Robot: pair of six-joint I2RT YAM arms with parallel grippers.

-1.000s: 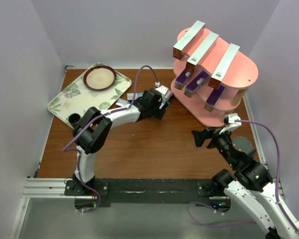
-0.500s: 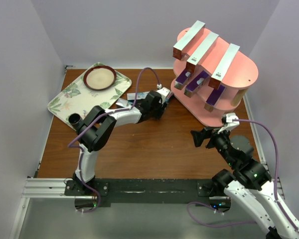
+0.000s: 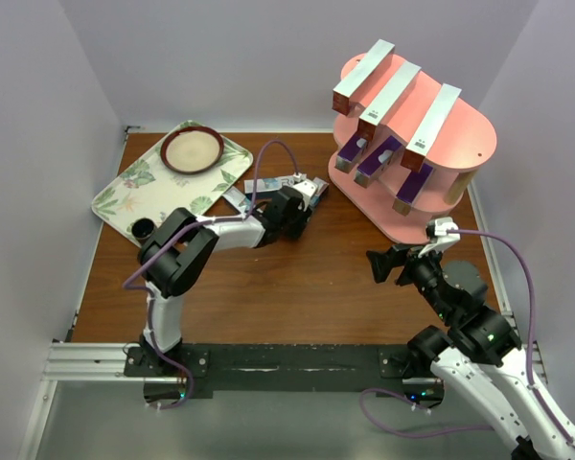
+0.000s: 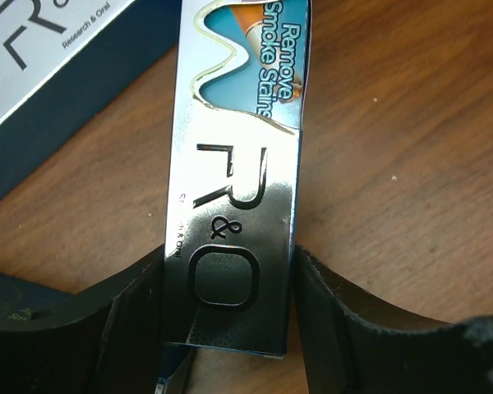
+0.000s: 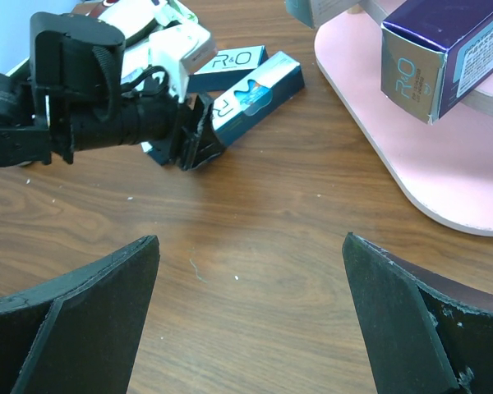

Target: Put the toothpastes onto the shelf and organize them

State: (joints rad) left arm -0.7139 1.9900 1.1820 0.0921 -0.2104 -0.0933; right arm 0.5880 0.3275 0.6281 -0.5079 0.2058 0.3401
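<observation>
Right gripper: my right gripper (image 5: 251, 240) hangs wide and empty over the table's near right part, out of the left arm's way.
Left gripper: my left gripper (image 4: 228, 271) is narrow, with a finger against each long side of the silver toothpaste box (image 4: 238, 164). I hold it at its near end, so I judge it can lift out lengthwise.
Silver toothpaste box: flat on the table toward the far edge, between the leaf-patterned tray (image 3: 125, 192) and the shelf (image 3: 460, 144), not yet shelved.
Dark blue box: the dark blue box (image 4: 49, 82) lies just beside it, apart enough for my finger.
Shelf: far right corner. The boxes already on it lie side by side, so mine likely goes parallel.
</observation>
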